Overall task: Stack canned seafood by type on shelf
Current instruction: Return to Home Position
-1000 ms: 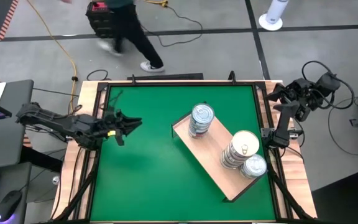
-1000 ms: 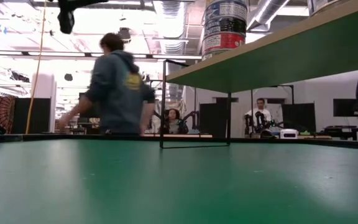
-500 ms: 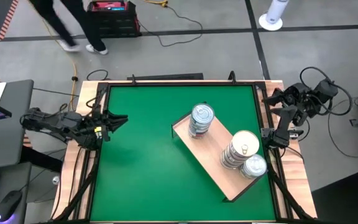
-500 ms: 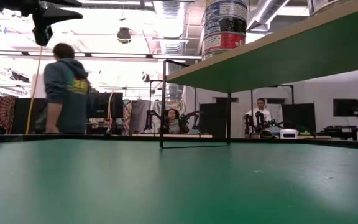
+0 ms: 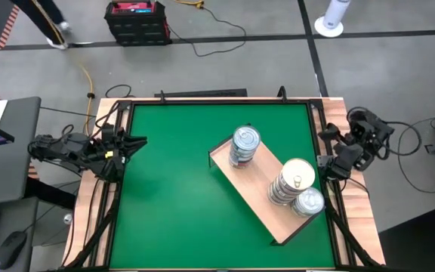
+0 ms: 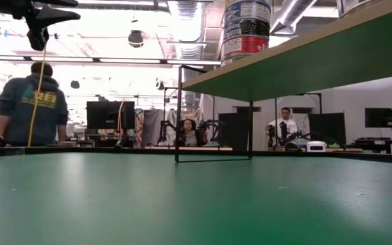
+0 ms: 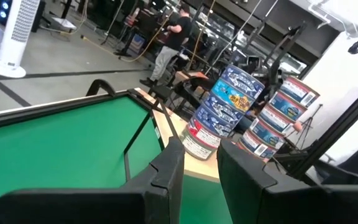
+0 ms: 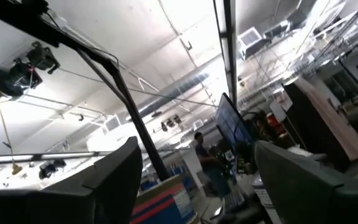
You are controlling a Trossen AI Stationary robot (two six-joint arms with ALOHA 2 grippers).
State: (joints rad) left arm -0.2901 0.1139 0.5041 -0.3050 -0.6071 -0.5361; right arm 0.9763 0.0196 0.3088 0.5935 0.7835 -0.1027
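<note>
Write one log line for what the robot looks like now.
left gripper slightly open, by table left rim | right gripper open, by right rim | seafood cans in three stacks on shelf

You've got the shelf (image 5: 259, 186) on the mat's (image 5: 172, 189) rt half: 1 tin stack (image 5: 245, 146) at its far end, 2 stacks (image 5: 294, 182) together at near end.

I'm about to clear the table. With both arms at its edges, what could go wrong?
The stacks are several cans tall, so a jolt to the shelf might topple them. Two stacks stand close together at the shelf's end nearest the right gripper; a stray move there could knock both. The left gripper waits at the opposite edge.
</note>
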